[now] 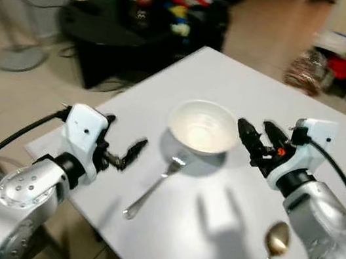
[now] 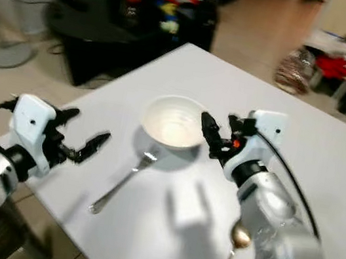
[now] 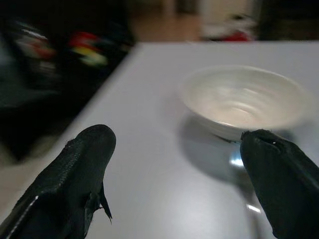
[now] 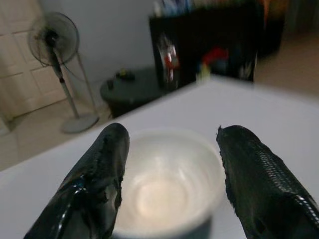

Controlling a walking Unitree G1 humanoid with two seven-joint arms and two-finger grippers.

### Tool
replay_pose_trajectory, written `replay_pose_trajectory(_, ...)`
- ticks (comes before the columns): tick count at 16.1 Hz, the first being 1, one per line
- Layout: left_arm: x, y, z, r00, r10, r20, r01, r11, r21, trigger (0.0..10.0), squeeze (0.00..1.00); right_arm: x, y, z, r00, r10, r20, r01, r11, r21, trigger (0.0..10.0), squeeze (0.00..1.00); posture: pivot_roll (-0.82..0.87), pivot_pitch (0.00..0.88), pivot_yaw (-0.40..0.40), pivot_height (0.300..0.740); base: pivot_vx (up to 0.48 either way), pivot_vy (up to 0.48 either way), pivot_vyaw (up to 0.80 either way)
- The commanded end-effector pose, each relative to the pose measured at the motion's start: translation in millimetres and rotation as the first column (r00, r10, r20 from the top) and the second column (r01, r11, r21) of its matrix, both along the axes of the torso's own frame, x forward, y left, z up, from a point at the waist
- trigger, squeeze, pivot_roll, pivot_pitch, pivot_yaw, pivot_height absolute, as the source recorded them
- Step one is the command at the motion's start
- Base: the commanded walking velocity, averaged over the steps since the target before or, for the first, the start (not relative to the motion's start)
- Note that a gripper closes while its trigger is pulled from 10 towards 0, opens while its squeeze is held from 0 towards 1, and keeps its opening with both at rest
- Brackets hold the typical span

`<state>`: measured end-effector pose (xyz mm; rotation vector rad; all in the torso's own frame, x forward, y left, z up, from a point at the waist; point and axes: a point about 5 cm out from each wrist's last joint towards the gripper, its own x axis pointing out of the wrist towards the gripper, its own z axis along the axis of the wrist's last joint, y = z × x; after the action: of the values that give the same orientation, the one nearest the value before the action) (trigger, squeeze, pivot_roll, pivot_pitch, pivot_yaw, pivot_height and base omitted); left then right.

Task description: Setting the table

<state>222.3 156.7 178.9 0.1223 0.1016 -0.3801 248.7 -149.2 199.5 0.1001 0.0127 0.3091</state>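
White fills most of what we see: the desk (image 1: 209,229) spreads wide before us, its far corner pointing toward a black low table (image 1: 104,22) and a standing fan (image 4: 54,37) on the tiled floor. Near the desk's middle sits a white bowl (image 1: 202,127), upright, and we see nothing inside it but its pale ribbed wall. Our right gripper (image 1: 256,133) hangs just beside the bowl's right rim, its jaws spread apart; in the right wrist view the bowl lies between the two black fingers (image 4: 92,184) and a little beyond their tips, not touched. Our left gripper (image 1: 124,144) is over the desk's left edge, near the bowl but apart from it, jaws likewise spread and holding nothing. A silver fork (image 1: 153,187) lies on the desk with its head just below the bowl, in the bowl's shadow, its handle running back toward us. A gold spoon (image 1: 272,249) lies well to the right, beside our right arm.
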Motion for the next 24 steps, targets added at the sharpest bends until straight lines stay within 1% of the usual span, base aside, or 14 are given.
replay_pose_trajectory(1, 4.0, 3.2, 3, 0.995, 0.082, 0.062, -0.084, 0.996, 0.029, 10.0, 0.00, -2.7, 4.7, 11, 0.993, -0.026, 0.113, 0.030, 0.999, -0.033, 10.0, 1.00, 0.05, 0.000, 0.075, 0.740, 0.000, 0.000, 0.80)
replay_pose_trajectory(2, 6.6, 3.4, 4, 0.988, 0.121, 0.095, -0.122, 0.992, 0.015, 10.0, 0.00, -4.6, 6.3, 15, 0.984, -0.058, 0.171, 0.061, 0.998, -0.013, 10.0, 1.00, 0.05, 0.000, 0.075, 0.740, 0.000, 0.000, 0.80)
replay_pose_trajectory(3, 7.5, 3.6, 4, 0.985, 0.137, 0.105, -0.137, 0.991, -0.003, 10.0, 0.00, -5.8, 7.1, 15, 0.983, -0.057, 0.175, 0.060, 0.998, -0.013, 10.0, 1.00, 0.05, 0.000, 0.070, 0.740, 0.000, 0.000, 0.80)
replay_pose_trajectory(5, 13.2, 9.8, 12, 0.954, 0.234, 0.190, -0.233, 0.972, -0.026, 10.0, 0.00, -11.8, 11.6, 9, 0.983, -0.064, 0.173, 0.064, 0.998, 0.009, 10.0, 1.00, 0.05, 0.000, 0.070, 0.740, 0.000, 0.000, 0.80)
replay_pose_trajectory(6, 14.2, 10.8, 10, 0.954, 0.257, 0.157, -0.251, 0.966, -0.052, 10.0, 0.00, -12.5, 16.0, 6, 0.983, -0.046, 0.177, 0.044, 0.999, 0.019, 10.0, 1.00, 0.05, 0.000, 0.058, 0.740, 0.000, 0.000, 0.80)
replay_pose_trajectory(7, 12.6, 10.9, 7, 0.959, 0.254, 0.127, -0.250, 0.967, -0.043, 10.0, 0.00, -12.5, 18.0, 4, 0.984, -0.031, 0.173, 0.027, 0.999, 0.028, 10.0, 1.00, 0.06, 0.000, 0.055, 0.740, 0.000, 0.000, 0.80)
replay_pose_trajectory(8, 7.6, 10.9, 2, 0.962, 0.237, 0.133, -0.237, 0.971, -0.016, 10.0, 0.00, -11.3, 21.1, 0, 0.987, 0.003, 0.162, -0.009, 0.999, 0.037, 10.0, 1.00, 0.06, 0.000, 0.055, 0.740, 0.000, 0.000, 0.80)
replay_pose_trajectory(9, 7.3, 11.9, 1, 0.958, 0.254, 0.133, -0.255, 0.967, -0.008, 10.0, 0.00, -11.1, 21.8, -1, 0.987, 0.015, 0.159, -0.020, 0.999, 0.035, 10.0, 1.00, 0.06, 0.000, 0.055, 0.740, 0.000, 0.000, 0.80)
replay_pose_trajectory(11, 7.3, 10.1, 2, 0.960, 0.237, 0.151, -0.239, 0.971, -0.005, 10.0, 0.00, -12.3, 24.2, -7, 0.990, 0.053, 0.132, -0.058, 0.998, 0.035, 10.0, 1.00, 0.06, 0.000, 0.039, 0.740, 0.000, 0.000, 0.80)
replay_pose_trajectory(13, 9.0, 11.3, 1, 0.953, 0.267, 0.142, -0.268, 0.963, -0.008, 10.0, 0.00, -9.9, 20.5, -15, 0.993, 0.047, 0.111, -0.052, 0.998, 0.038, 10.0, 1.00, 0.07, 0.000, 0.038, 0.740, 0.000, 0.000, 0.80)
replay_pose_trajectory(14, 10.7, 9.2, 3, 0.952, 0.273, 0.142, -0.271, 0.962, -0.029, 10.0, 0.00, -8.5, 20.4, -11, 0.991, 0.056, 0.123, -0.063, 0.996, 0.057, 10.0, 1.00, 0.07, 0.000, 0.038, 0.740, 0.000, 0.000, 0.80)
replay_pose_trajectory(15, 9.1, 7.6, 2, 0.953, 0.265, 0.147, -0.266, 0.964, -0.013, 10.0, 0.00, -8.0, 21.1, -9, 0.988, 0.069, 0.139, -0.078, 0.995, 0.060, 10.0, 1.00, 0.07, 0.000, 0.024, 0.740, 0.000, 0.000, 0.80)
replay_pose_trajectory(19, 4.6, 10.1, 3, 0.945, 0.295, 0.145, -0.293, 0.955, -0.031, 10.0, 0.00, -7.3, 16.3, -6, 0.985, 0.056, 0.164, -0.063, 0.997, 0.037, 10.0, 1.00, 0.07, 0.000, 0.021, 0.740, 0.000, 0.000, 0.80)
replay_pose_trajectory(24, 3.0, 5.8, -1, 0.953, 0.277, 0.124, -0.275, 0.961, -0.034, 10.0, 0.00, -6.8, 17.6, -13, 0.991, 0.061, 0.122, -0.072, 0.994, 0.084, 10.0, 1.00, 0.08, 0.000, 0.012, 0.740, 0.000, 0.000, 0.80)
